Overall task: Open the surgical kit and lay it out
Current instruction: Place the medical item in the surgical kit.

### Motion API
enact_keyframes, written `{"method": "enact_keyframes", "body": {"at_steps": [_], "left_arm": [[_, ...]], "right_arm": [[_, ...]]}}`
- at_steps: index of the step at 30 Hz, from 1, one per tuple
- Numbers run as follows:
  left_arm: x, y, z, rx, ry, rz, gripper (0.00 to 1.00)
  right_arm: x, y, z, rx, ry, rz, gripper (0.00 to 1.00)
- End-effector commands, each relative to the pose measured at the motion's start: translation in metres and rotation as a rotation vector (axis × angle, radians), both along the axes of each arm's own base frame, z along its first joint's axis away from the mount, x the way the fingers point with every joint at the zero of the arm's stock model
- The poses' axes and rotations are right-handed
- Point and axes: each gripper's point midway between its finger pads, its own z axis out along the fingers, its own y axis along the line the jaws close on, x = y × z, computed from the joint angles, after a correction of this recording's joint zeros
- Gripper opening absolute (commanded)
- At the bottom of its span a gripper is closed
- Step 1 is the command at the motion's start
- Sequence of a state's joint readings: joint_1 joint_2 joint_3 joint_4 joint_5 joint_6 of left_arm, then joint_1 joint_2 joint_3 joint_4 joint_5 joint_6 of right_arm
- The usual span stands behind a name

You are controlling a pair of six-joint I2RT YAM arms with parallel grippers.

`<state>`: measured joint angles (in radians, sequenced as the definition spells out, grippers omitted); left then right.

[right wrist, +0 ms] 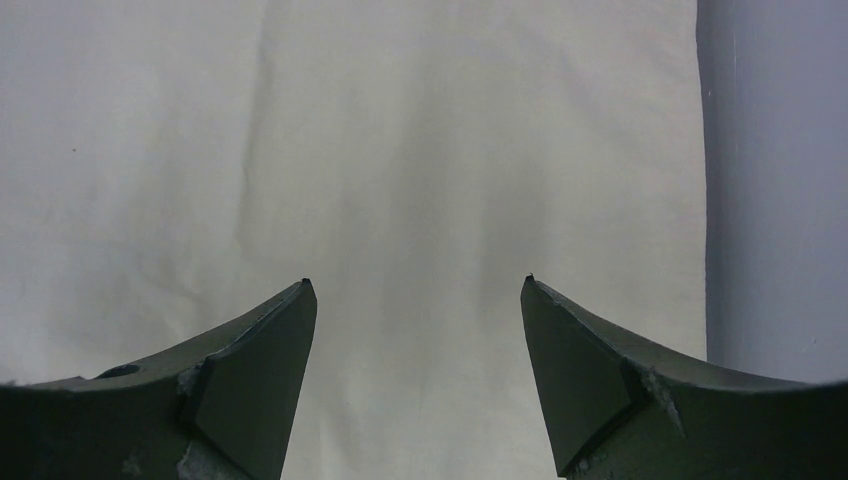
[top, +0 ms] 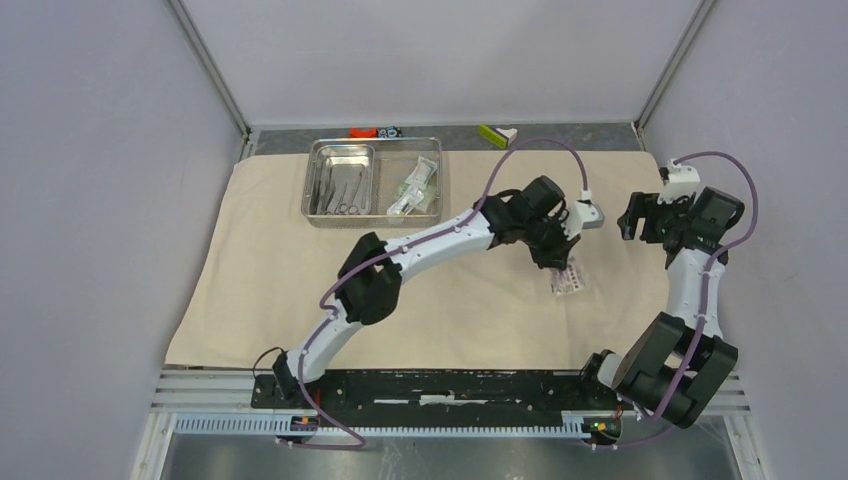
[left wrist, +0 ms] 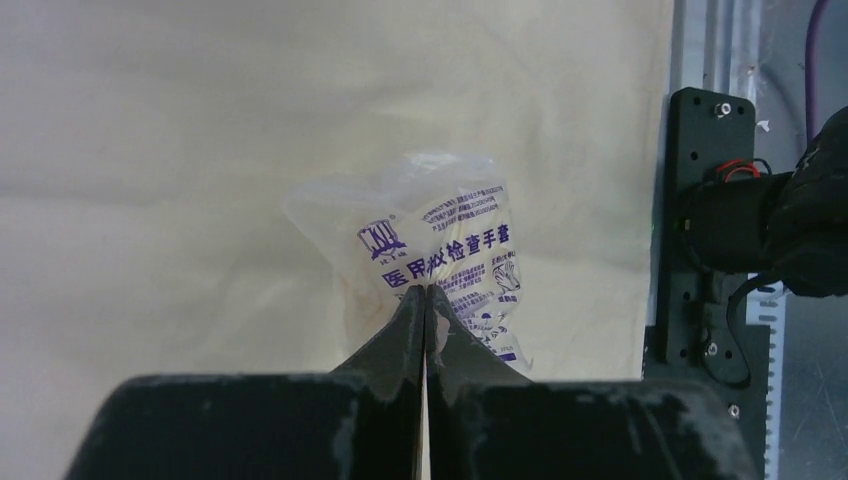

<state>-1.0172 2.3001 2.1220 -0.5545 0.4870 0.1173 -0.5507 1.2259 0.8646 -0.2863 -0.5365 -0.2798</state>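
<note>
The beige cloth wrap point(top: 250, 270) lies spread flat over the table. At its back stands the steel tray point(top: 375, 143), with a smaller inner tray point(top: 341, 150) on its left side holding thin metal instruments point(top: 343, 195); clear sealed packets point(top: 415, 185) lie on its right side. My left gripper point(top: 555, 258) is at the centre-right of the cloth, shut on a clear packet point(top: 568, 281) with blue print. In the left wrist view the packet point(left wrist: 450, 235) bunches at the closed tips of that gripper point(left wrist: 427, 290). My right gripper point(top: 632, 215) hovers open over bare cloth point(right wrist: 400, 120), nothing between its fingers point(right wrist: 285, 340).
Behind the cloth, by the back wall, lie small orange and black pieces point(top: 375, 131) and a yellow-green and white object point(top: 497, 133). Side walls close in left and right. The arm bases' black mounting rail point(top: 440, 385) runs along the near edge.
</note>
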Motion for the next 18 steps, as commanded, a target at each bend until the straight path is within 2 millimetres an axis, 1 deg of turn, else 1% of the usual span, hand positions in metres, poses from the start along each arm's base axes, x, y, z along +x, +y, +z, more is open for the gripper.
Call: {"method": "enact_keyframes", "body": {"at_steps": [1, 3, 7, 11, 14, 15, 18], "left_arm": [[-0.01, -0.044, 0.01, -0.109, -0.047, -0.077, 0.02], [-0.022, -0.058, 0.001, -0.119, -0.043, -0.099, 0.02], [-0.032, -0.078, -0.015, -0.121, -0.064, -0.112, 0.02], [-0.037, -0.089, -0.035, -0.114, -0.044, -0.108, 0.02], [-0.042, -0.091, -0.049, -0.095, -0.03, -0.111, 0.04], [-0.041, -0.09, -0.052, -0.087, -0.03, -0.105, 0.08], [-0.036, -0.086, -0.052, -0.07, -0.066, -0.1, 0.37]], "right_arm": [[0.004, -0.005, 0.006, 0.006, -0.033, -0.017, 0.82], [0.004, -0.003, 0.004, 0.012, -0.032, -0.009, 0.82], [0.005, -0.001, 0.0, 0.024, -0.025, 0.005, 0.82], [0.003, 0.004, -0.004, 0.033, -0.023, 0.034, 0.82], [0.003, 0.003, -0.005, 0.025, -0.019, 0.037, 0.82], [0.002, 0.004, -0.006, 0.026, -0.018, 0.04, 0.82], [0.003, 0.007, -0.006, 0.03, -0.023, 0.055, 0.82]]}}
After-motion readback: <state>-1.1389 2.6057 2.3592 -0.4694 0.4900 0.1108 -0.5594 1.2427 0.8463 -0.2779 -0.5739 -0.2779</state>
